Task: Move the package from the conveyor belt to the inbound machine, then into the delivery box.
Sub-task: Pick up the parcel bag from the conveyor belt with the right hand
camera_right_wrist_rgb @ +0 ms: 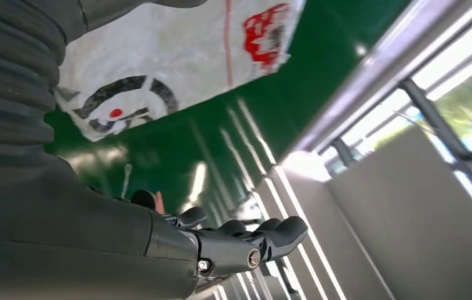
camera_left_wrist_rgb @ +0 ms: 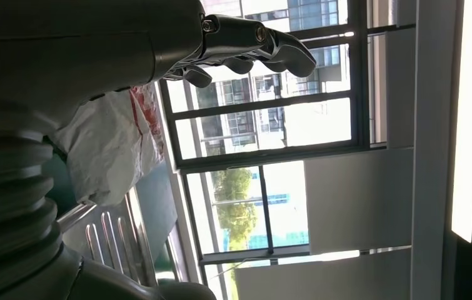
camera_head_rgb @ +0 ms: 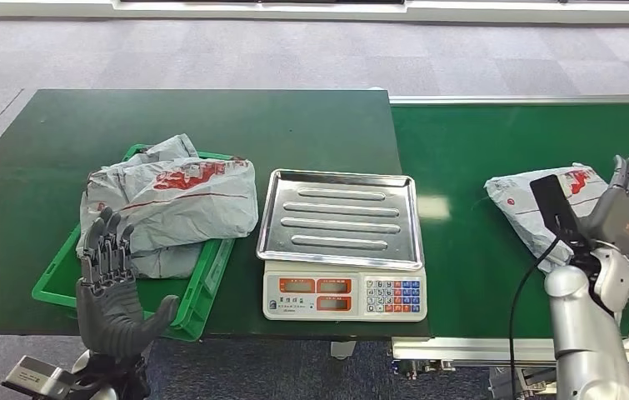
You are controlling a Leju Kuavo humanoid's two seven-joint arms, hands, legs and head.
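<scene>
Package (camera_head_rgb: 544, 212) lying on conveyor belt (camera_head_rgb: 477, 250), under right hand (camera_head_rgb: 623, 208) | right fingers spread, gripping nothing | left hand (camera_head_rgb: 111, 292) open near green crate (camera_head_rgb: 202, 292) | risk: slippery bag sliding out, missing scale (camera_head_rgb: 340, 242)

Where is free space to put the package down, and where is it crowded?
Free: the scale's steel tray, and the belt between the scale and the package by the right hand. Crowded: the green crate, heaped with bags.
</scene>
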